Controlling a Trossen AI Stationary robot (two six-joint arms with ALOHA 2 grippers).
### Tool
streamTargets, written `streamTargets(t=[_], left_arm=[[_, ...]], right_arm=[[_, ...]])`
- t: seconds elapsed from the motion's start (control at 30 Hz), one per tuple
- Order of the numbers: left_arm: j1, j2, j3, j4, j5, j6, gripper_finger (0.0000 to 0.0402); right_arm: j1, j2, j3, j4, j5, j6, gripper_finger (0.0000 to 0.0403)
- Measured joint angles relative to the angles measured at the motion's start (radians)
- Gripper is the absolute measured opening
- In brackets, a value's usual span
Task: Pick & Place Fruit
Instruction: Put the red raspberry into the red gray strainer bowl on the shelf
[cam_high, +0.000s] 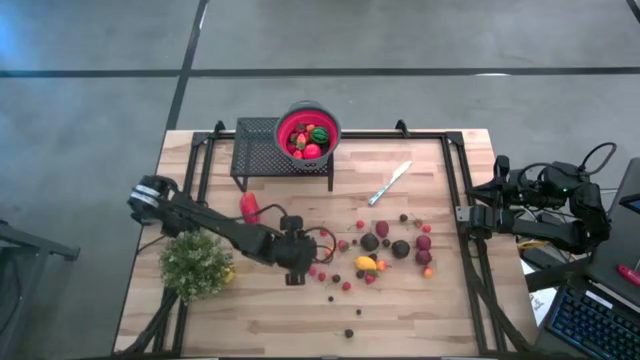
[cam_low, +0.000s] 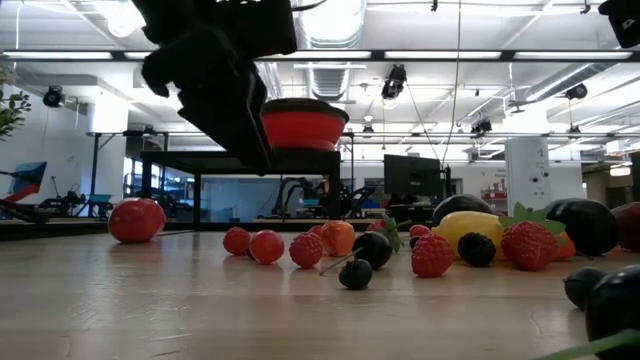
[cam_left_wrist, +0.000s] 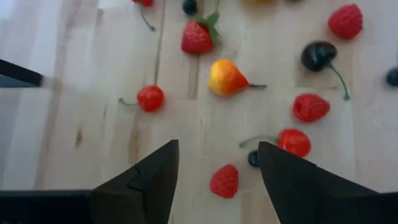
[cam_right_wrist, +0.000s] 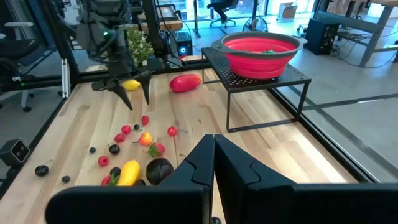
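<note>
Small toy fruits (cam_high: 385, 245) in red, yellow, orange and dark maroon lie scattered over the middle and right of the wooden table. A larger red piece (cam_high: 249, 207) lies left of them. More fruit fills the red bowl (cam_high: 283, 125) on a black rack (cam_high: 258, 150). My left gripper (cam_high: 296, 272) hangs open above the left end of the scatter, slanting down. In the left wrist view a red raspberry (cam_left_wrist: 224, 181) lies on the table between its spread fingers (cam_left_wrist: 149, 180), apart from them. My right gripper (cam_right_wrist: 213, 149) is shut and empty at the table's right edge.
A silver knife (cam_high: 390, 183) lies at the far side, right of the rack. A bushy green plant (cam_high: 195, 262) stands at the near left beside my left arm, with a yellow fruit (cam_right_wrist: 131, 85) next to it. Bare wood runs along the near edge.
</note>
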Motion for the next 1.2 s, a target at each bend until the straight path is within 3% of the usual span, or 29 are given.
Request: streamTargets(t=[0.37,1.2], left_arm=[[0.090,-0.024,-0.079,0.039,0.212,0.071,0.0222],[0.093,-0.017,-0.273,0.323,0.248,0.080,0.0208]], right_arm=[[0.000,0.000,0.000,0.000,0.000,-0.002,0.0008],[0.000,0.000,0.000,0.000,0.000,0.000,0.0008]])
